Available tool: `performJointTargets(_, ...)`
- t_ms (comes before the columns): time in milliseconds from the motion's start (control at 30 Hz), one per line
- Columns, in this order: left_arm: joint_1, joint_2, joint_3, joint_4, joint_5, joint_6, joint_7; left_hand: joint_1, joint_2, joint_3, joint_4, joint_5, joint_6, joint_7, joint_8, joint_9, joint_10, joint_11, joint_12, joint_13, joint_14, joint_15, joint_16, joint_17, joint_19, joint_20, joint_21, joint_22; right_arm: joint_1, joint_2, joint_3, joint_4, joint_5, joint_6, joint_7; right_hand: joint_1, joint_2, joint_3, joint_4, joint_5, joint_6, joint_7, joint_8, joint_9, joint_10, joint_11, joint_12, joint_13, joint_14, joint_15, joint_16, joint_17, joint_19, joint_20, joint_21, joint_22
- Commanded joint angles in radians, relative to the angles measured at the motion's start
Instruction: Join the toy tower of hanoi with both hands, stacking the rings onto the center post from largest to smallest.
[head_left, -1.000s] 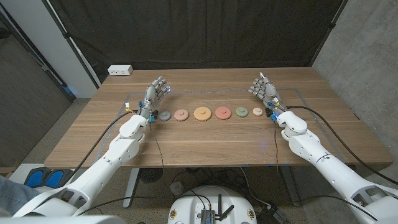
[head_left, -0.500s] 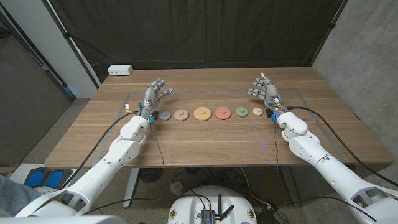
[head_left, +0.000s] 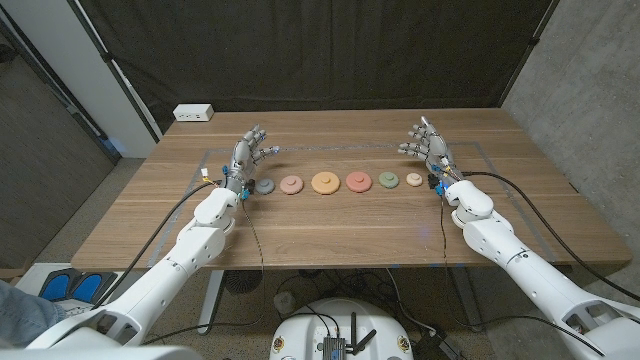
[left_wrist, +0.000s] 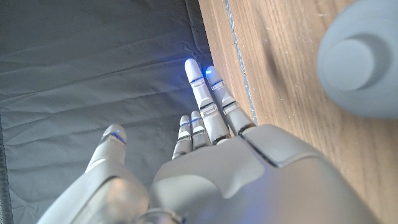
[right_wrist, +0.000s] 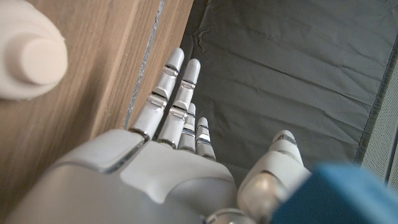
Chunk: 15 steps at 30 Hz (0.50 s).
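- Left robot hand (head_left: 250, 150) is up at the left end of the row, fingers spread, holding nothing; the left wrist view shows its fingers (left_wrist: 208, 106) over the table, short of its far edge, with the grey piece (left_wrist: 360, 62) just beside it.
- Right robot hand (head_left: 425, 143) mirrors it at the right end, fingers apart and empty, standing next to the cream piece (head_left: 414, 180); that piece also shows close by in the right wrist view (right_wrist: 28, 59).
- Six pieces sit in a line across the middle of the table (head_left: 330, 230), all apart from one another: grey piece (head_left: 264, 186) on the left, then a pink ring (head_left: 291, 184), an orange ring (head_left: 324, 183), a red ring (head_left: 358, 182), a green ring (head_left: 388, 181), and the cream one on the right.
- Nothing is stacked. I cannot tell from here which piece carries the center post; the grey and cream ones each show a raised knob.
- My read: the task is at its very start, with every ring left to be placed, largest first.
- Both hands look poised to begin, each nearest the end piece on its own side.
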Motion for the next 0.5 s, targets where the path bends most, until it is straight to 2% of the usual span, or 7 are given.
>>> performJointTargets(33, 0.017, 0.003, -0.004, -0.023, 0.018, -0.006, 0.036, 0.025, 0.000, -0.005, -0.010, 0.004, 0.013, 0.001, 0.002, 0.002, 0.020, 0.000, 0.005, 0.007, 0.017, -0.009, 0.037, 0.031, 0.061, -0.018, 0.037, 0.021, -0.005, 0.009, -0.002, -0.001, -0.017, 0.009, -0.026, 0.001, 0.009, 0.004, -0.007, 0.007, 0.016, 0.000, 0.006, 0.002, 0.010, -0.001, 0.010, 0.010, 0.048, -0.024, 0.035, 0.035, 0.035, -0.011, 0.032, 0.022)
performJointTargets(100, 0.018, 0.003, -0.004, -0.025, 0.020, -0.005, 0.040, 0.032, 0.002, -0.007, -0.011, 0.004, 0.018, 0.002, 0.001, 0.003, 0.025, -0.002, 0.004, 0.009, 0.030, -0.011, 0.059, 0.047, 0.093, -0.028, 0.059, 0.033, -0.005, 0.011, -0.002, -0.003, -0.019, 0.006, -0.031, 0.002, 0.009, 0.004, -0.008, 0.007, 0.017, 0.000, 0.006, 0.002, 0.012, 0.000, 0.011, 0.013, 0.070, -0.029, 0.054, 0.053, 0.051, -0.016, 0.048, 0.033)
performJointTargets(200, 0.020, 0.000, -0.005, -0.024, 0.024, -0.007, 0.050, 0.046, 0.003, -0.008, -0.014, 0.005, 0.024, 0.002, 0.000, 0.003, 0.041, 0.001, 0.006, 0.010, 0.066, -0.023, 0.098, 0.071, 0.116, -0.032, 0.082, 0.051, -0.001, 0.012, -0.006, 0.004, -0.023, 0.009, -0.027, 0.010, 0.012, 0.008, -0.011, 0.008, 0.021, 0.002, 0.006, 0.003, 0.015, -0.002, 0.012, 0.020, 0.097, -0.054, 0.090, 0.091, 0.078, -0.034, 0.077, 0.055)
performJointTargets(333, 0.021, -0.004, -0.004, -0.030, 0.037, -0.002, 0.075, 0.080, 0.000, -0.013, -0.019, 0.005, 0.036, 0.005, -0.001, 0.004, 0.067, 0.005, 0.007, 0.015, 0.117, -0.061, 0.186, 0.138, 0.168, -0.057, 0.142, 0.102, 0.001, 0.014, -0.007, 0.006, -0.025, 0.006, -0.031, 0.036, 0.015, 0.016, -0.023, 0.009, 0.029, 0.000, 0.005, 0.004, 0.020, -0.007, 0.009, 0.031, 0.119, -0.086, 0.160, 0.164, 0.092, -0.041, 0.115, 0.099)
performJointTargets(400, 0.021, -0.006, -0.001, -0.032, 0.049, 0.000, 0.090, 0.098, -0.003, -0.016, -0.020, 0.005, 0.046, 0.008, -0.001, 0.005, 0.082, 0.010, 0.009, 0.018, 0.140, -0.076, 0.235, 0.179, 0.200, -0.071, 0.177, 0.130, 0.003, 0.016, -0.008, 0.010, -0.028, 0.009, -0.033, 0.052, 0.011, 0.018, -0.027, 0.009, 0.031, -0.002, 0.004, 0.006, 0.030, -0.005, 0.008, 0.040, 0.113, -0.114, 0.215, 0.230, 0.098, -0.055, 0.148, 0.140)
performJointTargets(467, 0.023, -0.006, 0.001, -0.042, 0.062, 0.011, 0.116, 0.114, -0.010, -0.021, -0.021, 0.005, 0.053, 0.008, -0.001, 0.006, 0.096, 0.011, 0.011, 0.021, 0.163, -0.078, 0.289, 0.226, 0.207, -0.079, 0.205, 0.162, 0.004, 0.018, -0.009, 0.015, -0.029, 0.012, -0.033, 0.061, 0.007, 0.017, -0.027, 0.008, 0.034, -0.002, 0.004, 0.007, 0.034, -0.007, 0.006, 0.048, 0.106, -0.130, 0.264, 0.289, 0.098, -0.059, 0.175, 0.176)
performJointTargets(500, 0.024, -0.007, 0.001, -0.045, 0.065, 0.014, 0.123, 0.125, -0.017, -0.026, -0.021, 0.005, 0.059, 0.005, -0.001, 0.007, 0.107, 0.014, 0.012, 0.023, 0.173, -0.090, 0.331, 0.265, 0.217, -0.089, 0.230, 0.187, 0.004, 0.019, -0.008, 0.014, -0.026, 0.009, -0.036, 0.063, 0.005, 0.016, -0.027, 0.008, 0.035, -0.003, 0.004, 0.007, 0.037, -0.009, 0.006, 0.051, 0.099, -0.130, 0.279, 0.309, 0.101, -0.062, 0.186, 0.189)
